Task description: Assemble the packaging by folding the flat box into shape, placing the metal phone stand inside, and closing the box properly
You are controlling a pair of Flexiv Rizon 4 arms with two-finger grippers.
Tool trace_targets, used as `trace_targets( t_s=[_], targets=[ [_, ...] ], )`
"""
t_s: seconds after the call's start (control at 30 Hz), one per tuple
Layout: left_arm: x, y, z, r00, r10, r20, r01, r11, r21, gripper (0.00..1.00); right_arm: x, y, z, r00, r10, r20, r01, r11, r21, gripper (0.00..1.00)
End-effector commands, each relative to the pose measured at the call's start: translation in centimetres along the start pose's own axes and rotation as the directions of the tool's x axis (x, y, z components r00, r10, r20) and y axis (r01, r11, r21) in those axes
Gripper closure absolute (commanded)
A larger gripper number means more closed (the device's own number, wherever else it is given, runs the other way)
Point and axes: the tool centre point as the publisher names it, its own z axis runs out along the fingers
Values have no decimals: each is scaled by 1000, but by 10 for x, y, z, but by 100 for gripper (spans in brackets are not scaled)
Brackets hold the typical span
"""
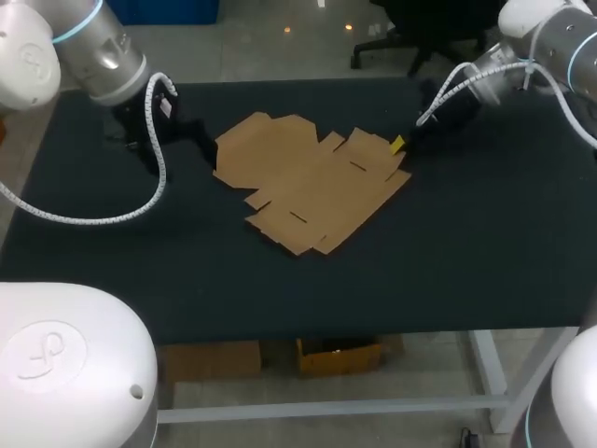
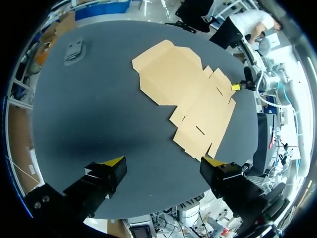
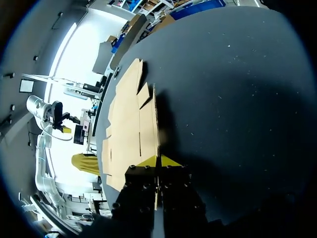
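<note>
my right pincer (image 3: 158, 160) is clamped on the box (image 1: 308, 182) flap nearest the surface's (image 1: 466, 261) right edge; lift slowly along the crease. left pincer (image 2: 163, 162) gapes empty, should pin the box.

Soft overhead light, faint shadows, background glare.

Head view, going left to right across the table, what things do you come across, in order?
left hand, open → flat cardboard box, lying unfolded → right hand, shut on the box's right edge.
</note>
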Motion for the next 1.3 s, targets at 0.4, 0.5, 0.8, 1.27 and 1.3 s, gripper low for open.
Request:
trace_targets(
  t_s=[0.4,0.5,0.8,1.27,1.3],
  targets=[
    [0,1,2,1000,13,-5,-13,1000,-2,0,16,-29,-9,998,49,34,-40,974,-223,100],
    [0,1,2,1000,15,-6,-15,1000,-4,0,15,-35,-11,998,63,22,-55,963,-265,100],
    [0,1,2,1000,23,-10,-23,1000,-7,0,13,-49,-19,994,107,15,-94,921,-379,100],
    [-3,3,2,1000,26,-18,-26,1000,-5,0,22,-59,-17,991,135,17,-116,907,-405,100],
    [-3,3,2,999,26,-18,-26,1000,-5,0,23,-61,-17,990,138,15,-120,907,-405,100]
  ],
)
